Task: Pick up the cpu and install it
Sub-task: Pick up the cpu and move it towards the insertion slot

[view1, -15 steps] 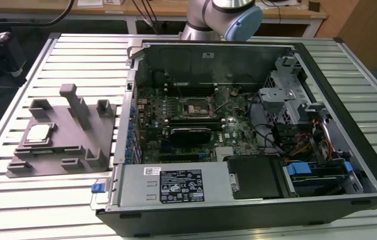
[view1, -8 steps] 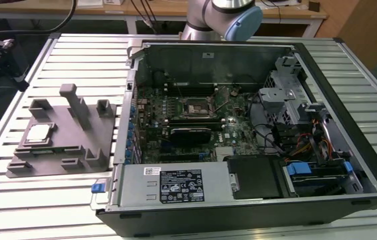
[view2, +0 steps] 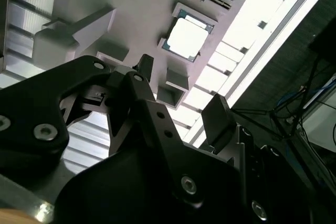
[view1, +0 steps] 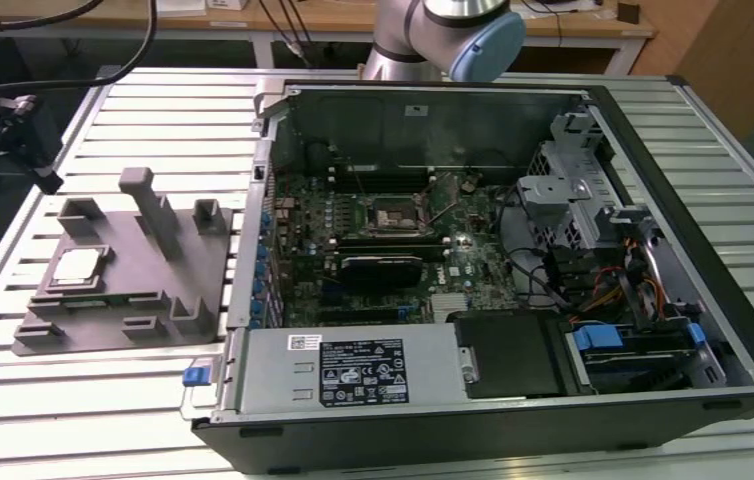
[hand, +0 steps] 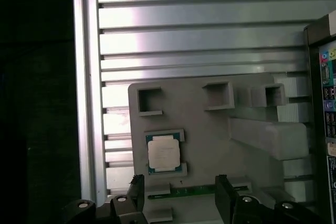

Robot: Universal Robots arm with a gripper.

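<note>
Starting at the exterior view's left, the cpu (view1: 80, 265) lies flat in a shallow recess of the fixture (view1: 97, 318), untouched. In the first wrist view the gripper (hand: 180, 195) hangs above it with its jaws apart and nothing between them. We judge the first risk to be here: the chip is thin and sits low in its frame, so a slightly off-centre close could catch the recess edge, tip the chip or let it slip out. The upright blocks (view1: 150, 200) just beside it could also snag a finger. Further right, inside the open case (view1: 431, 115), the socket (view1: 388, 215) is ringed by parts, so a skewed or turned chip might sit badly there. The cpu itself looks small, square and flat, with a pale silver top and a thin green rim.
</note>
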